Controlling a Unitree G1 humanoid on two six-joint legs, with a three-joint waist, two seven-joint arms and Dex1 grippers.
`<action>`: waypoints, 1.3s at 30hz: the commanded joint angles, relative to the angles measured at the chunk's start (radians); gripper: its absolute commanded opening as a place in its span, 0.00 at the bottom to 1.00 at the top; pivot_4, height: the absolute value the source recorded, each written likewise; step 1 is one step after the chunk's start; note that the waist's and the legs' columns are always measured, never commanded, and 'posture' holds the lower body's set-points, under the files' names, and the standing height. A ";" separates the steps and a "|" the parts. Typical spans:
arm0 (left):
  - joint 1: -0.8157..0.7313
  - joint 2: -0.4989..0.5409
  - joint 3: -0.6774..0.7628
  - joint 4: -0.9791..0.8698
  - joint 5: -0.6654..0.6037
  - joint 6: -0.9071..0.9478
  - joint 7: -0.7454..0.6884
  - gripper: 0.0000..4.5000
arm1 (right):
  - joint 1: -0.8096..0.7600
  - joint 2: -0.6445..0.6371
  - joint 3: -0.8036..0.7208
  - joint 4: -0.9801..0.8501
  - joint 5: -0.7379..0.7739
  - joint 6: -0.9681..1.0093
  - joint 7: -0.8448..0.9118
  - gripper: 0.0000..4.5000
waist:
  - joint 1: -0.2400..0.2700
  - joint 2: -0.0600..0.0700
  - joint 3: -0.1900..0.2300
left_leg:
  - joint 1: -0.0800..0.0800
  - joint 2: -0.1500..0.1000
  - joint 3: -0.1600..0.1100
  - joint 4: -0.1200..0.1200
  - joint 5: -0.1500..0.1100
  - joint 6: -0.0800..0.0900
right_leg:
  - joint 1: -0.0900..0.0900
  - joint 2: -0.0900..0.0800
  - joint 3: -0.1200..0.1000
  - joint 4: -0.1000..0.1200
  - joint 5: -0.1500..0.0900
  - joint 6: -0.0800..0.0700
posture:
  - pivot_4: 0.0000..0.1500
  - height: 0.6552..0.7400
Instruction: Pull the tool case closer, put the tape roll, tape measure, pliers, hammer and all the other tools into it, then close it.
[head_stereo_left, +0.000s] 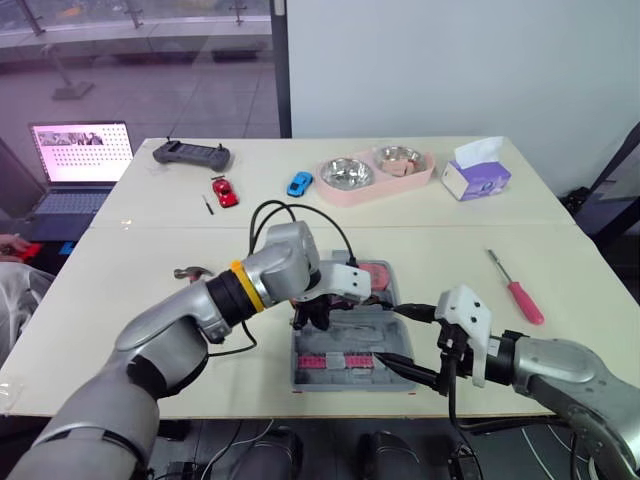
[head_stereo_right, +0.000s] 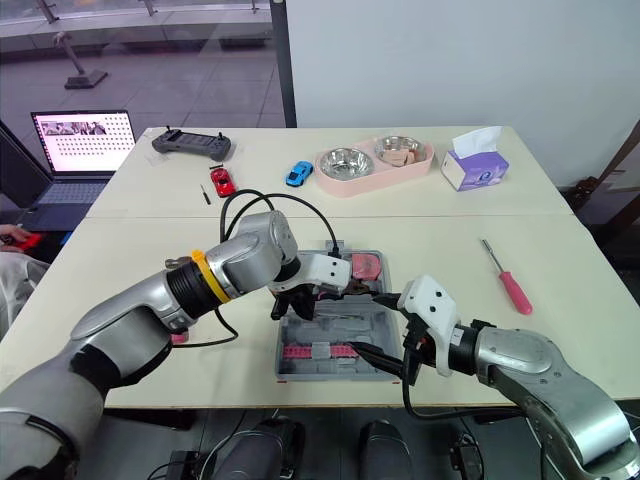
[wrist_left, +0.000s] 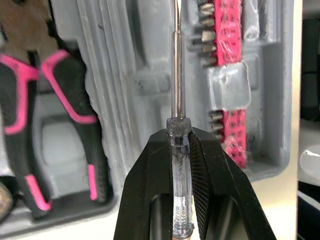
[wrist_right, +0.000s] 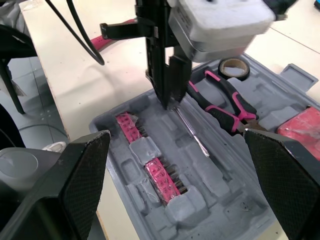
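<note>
The grey tool case (head_stereo_left: 304, 384) lies open near the table's front edge. In it are pink-handled pliers (wrist_right: 222, 102), a tape roll (wrist_right: 233, 67), a pink tape measure (head_stereo_left: 375, 272) and a pink bit strip (wrist_right: 150, 167). My left gripper (wrist_left: 178, 132) hangs over the case's left end, shut on a clear-handled screwdriver (wrist_left: 177, 100) whose tip points down into a moulded slot. My right gripper (head_stereo_left: 408, 342) stands open at the case's front right corner, its fingers reaching in over the right edge. A hammer (head_stereo_left: 190, 272) lies on the table to the case's left. A red-handled screwdriver (head_stereo_left: 520, 292) lies to the right.
At the back stand a pink tray with two metal bowls (head_stereo_left: 375, 172), a tissue box (head_stereo_left: 475, 175), a red toy car (head_stereo_left: 225, 190), a blue toy car (head_stereo_left: 299, 183) and a black controller (head_stereo_left: 190, 155). A laptop (head_stereo_left: 80, 150) sits far left. A person's hand (head_stereo_left: 10, 245) shows at the left edge.
</note>
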 joint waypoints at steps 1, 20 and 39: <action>-0.042 -0.022 -0.006 0.046 0.032 -0.035 0.014 0.01 | -0.005 0.013 0.002 -0.018 -0.003 -0.020 -0.002 1.00 | 0.000 0.000 0.000 | 0.000 0.000 0.000 0.000 0.000 0.000 | 0.000 0.000 0.000 0.000 0.000 0.000 | 1.00 1.00; -0.014 -0.069 -0.022 0.124 0.103 -0.098 0.002 0.01 | 0.005 0.035 0.005 -0.033 -0.005 -0.013 -0.028 1.00 | -0.001 0.000 0.000 | 0.000 0.000 0.000 0.000 0.000 0.000 | 0.000 0.000 0.000 0.000 0.000 0.000 | 1.00 1.00; -0.006 -0.093 -0.011 0.242 0.155 -0.181 0.031 0.01 | 0.023 0.037 0.002 -0.056 0.011 -0.007 -0.051 1.00 | 0.000 0.002 -0.001 | 0.001 0.000 0.000 0.001 0.000 0.000 | 0.002 0.000 0.000 0.000 0.000 0.000 | 1.00 1.00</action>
